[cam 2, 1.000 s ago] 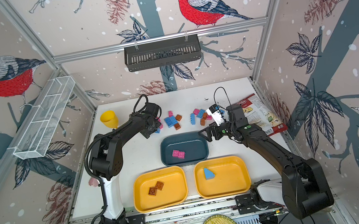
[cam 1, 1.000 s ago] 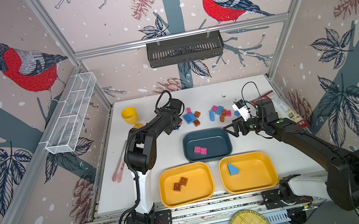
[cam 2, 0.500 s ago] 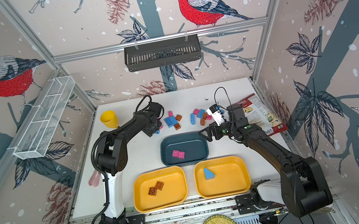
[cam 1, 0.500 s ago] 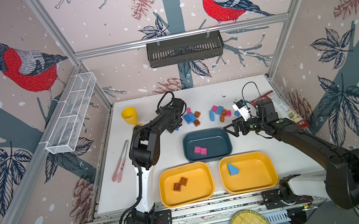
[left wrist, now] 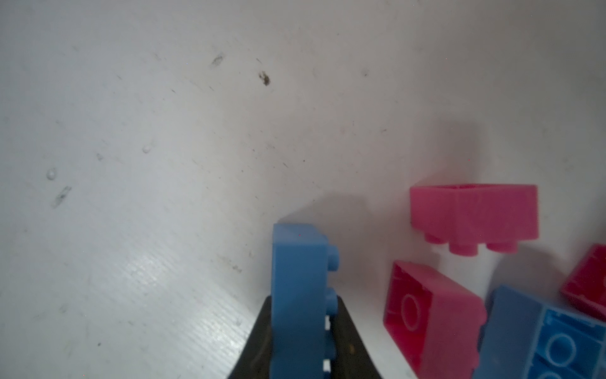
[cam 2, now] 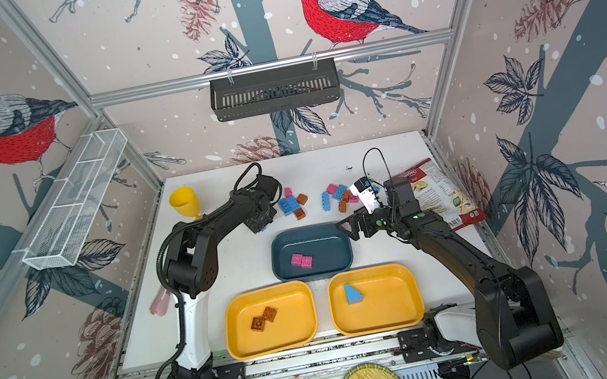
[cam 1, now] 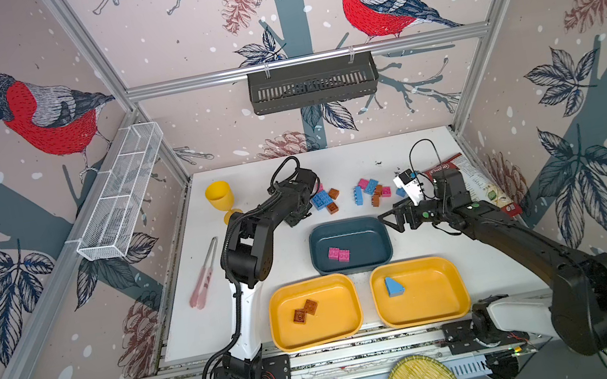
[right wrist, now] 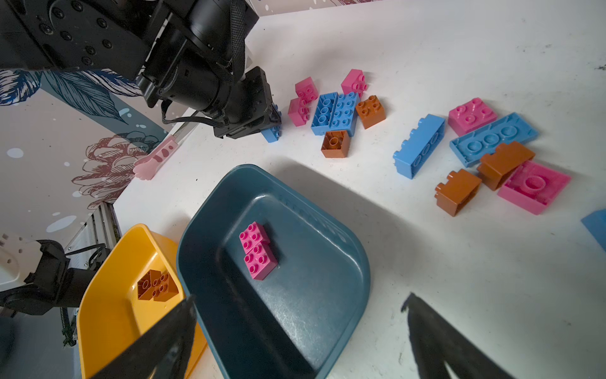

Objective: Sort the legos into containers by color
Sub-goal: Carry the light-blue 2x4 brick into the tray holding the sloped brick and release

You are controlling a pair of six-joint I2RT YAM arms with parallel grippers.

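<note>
Blue plastic fills the pinch of the left gripper (left wrist: 300,331). Its dark fingers (left wrist: 259,331) are closed tight on a small light blue studded brick (left wrist: 298,279), one finger on the stud face and the other on the underside. The brick stands on edge, and its long axis runs straight out from between the fingers toward the white table (cam 1: 289,260). Its studs face sideways to two loose pink bricks (left wrist: 472,213) just beside it. Whether it has left the surface cannot be told.

Around it, at the back of the table, unsorted pink, blue and brown bricks lie in two clusters (cam 1: 322,200) (cam 1: 371,191).

The right gripper (cam 1: 391,222) hangs with its jaws spread wide and empty, above the right-hand rim of the dark teal plastic tray (cam 1: 318,247). Two joined pink bricks (cam 1: 338,254) lie in that tray.

At the front edge, one yellow-orange tray (cam 1: 337,319) holds two brown bricks (cam 1: 304,312). Its twin (cam 1: 435,298) holds a single blue wedge piece (cam 1: 394,286).

Sorting looks to be in its early stage, with the pick-up of a blue piece in hand. The next move likely calls for a clean lift, clear of the neighbouring pink bricks. The brick would then be carried forward past the teal tray to the tray with the wedge, low enough that it does not bounce out on release.
</note>
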